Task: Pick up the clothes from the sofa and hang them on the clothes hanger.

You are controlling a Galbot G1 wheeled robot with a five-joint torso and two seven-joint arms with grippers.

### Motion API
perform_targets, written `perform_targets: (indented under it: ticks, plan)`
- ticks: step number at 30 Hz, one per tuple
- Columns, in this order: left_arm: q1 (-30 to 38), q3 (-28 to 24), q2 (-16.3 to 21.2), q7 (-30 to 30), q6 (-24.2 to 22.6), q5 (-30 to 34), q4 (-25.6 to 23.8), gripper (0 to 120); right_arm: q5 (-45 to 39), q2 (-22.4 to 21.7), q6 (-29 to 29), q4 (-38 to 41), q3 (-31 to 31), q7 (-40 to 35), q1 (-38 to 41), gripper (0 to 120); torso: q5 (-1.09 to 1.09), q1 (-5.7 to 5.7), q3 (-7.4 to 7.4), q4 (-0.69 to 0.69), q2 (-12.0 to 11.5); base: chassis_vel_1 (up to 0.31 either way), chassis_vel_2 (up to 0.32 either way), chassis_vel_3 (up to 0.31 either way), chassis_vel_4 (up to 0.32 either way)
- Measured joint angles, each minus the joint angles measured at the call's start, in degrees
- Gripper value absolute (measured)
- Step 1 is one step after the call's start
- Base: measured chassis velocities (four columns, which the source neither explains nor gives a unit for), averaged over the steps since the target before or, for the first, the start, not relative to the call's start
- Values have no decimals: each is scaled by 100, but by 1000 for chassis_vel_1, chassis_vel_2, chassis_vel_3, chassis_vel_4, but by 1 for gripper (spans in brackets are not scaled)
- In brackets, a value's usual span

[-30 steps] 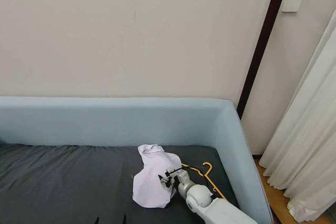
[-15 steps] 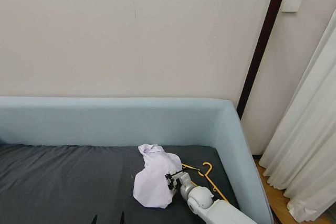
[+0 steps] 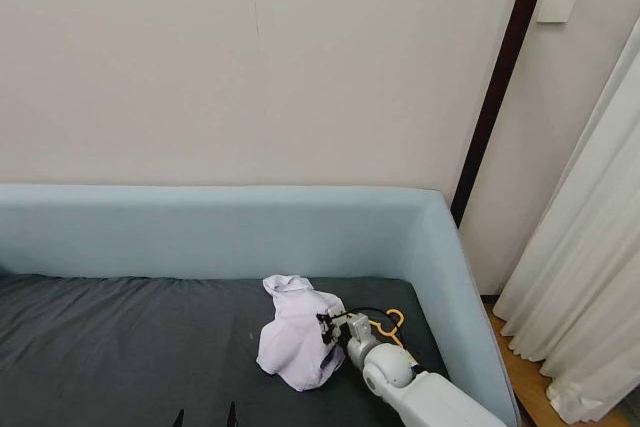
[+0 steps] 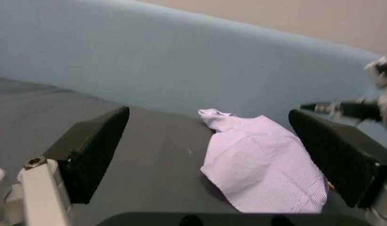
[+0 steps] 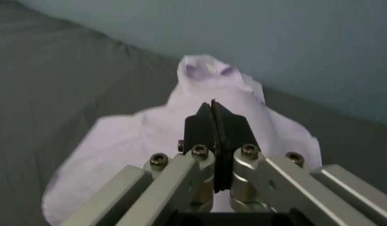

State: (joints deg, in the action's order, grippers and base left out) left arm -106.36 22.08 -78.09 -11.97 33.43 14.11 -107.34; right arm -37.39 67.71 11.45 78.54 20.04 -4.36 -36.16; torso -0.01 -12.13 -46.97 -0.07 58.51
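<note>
left gripper (image 4: 209, 115) hangs low by the sofa's (image 3: 200, 232) front edge, fingers (image 4: 93, 150) spread wide, nothing in them. the pale shirt (image 3: 295, 332) lies crumpled on the sofa's dark seat, toward its right end, close to the backrest. the right arm (image 3: 420, 399) reaches in low from the sofa's front right corner. the right gripper (image 3: 325, 330) sits over the shirt, fingers clamped together, no cloth visibly between them. an orange hanger (image 3: 388, 327) lies on the seat by the sofa's right armrest.
</note>
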Motion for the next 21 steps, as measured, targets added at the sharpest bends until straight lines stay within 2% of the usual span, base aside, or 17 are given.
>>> perform_targets:
  ticks: [3, 6, 10, 12, 15, 18, 19, 21]
  plan:
    - [19, -1, 11, -6, 0, 34, 8, 100, -208, -208, 106, 630, -69, -106, -18, 0, 0, 0, 0, 1, 0, 0, 0, 0, 0]
    - [34, -3, 16, -7, 0, 41, 32, 100, -137, -300, 180, 837, -85, -153, -47, 0, -1, 0, 1, 1, 0, 0, 0, 0, 0]
    - [34, -8, 17, -4, 1, 41, 40, 100, 157, -345, 269, 741, -6, -158, -181, 0, 0, 0, 0, 1, 0, 0, 0, 0, 0]
    - [23, -12, 17, 0, 4, 36, 40, 100, 273, -263, 298, 483, 28, -151, -311, 8, 1, 0, 0, 0, 0, 0, 0, 0, 0]
    - [17, -11, 18, 1, 5, 33, 40, 100, 303, -190, 305, 300, 40, -149, -354, 13, 0, 0, 0, 0, 0, 0, 0, 0, 0]
    - [12, -3, 24, 2, 6, 30, 41, 100, 348, -34, 321, -80, 104, -130, -367, 30, 0, 0, 0, 1, 0, 0, 0, 0, 0]
    - [12, -3, 24, 2, 6, 30, 41, 100, 348, -34, 321, -80, 104, -130, -367, 30, 0, 0, 0, 1, 0, 0, 0, 0, 0]
    - [13, -1, 26, 2, 5, 30, 41, 100, 395, 83, 351, -299, 154, -138, -332, 38, 0, 0, 0, 1, 0, 0, 0, 0, 0]
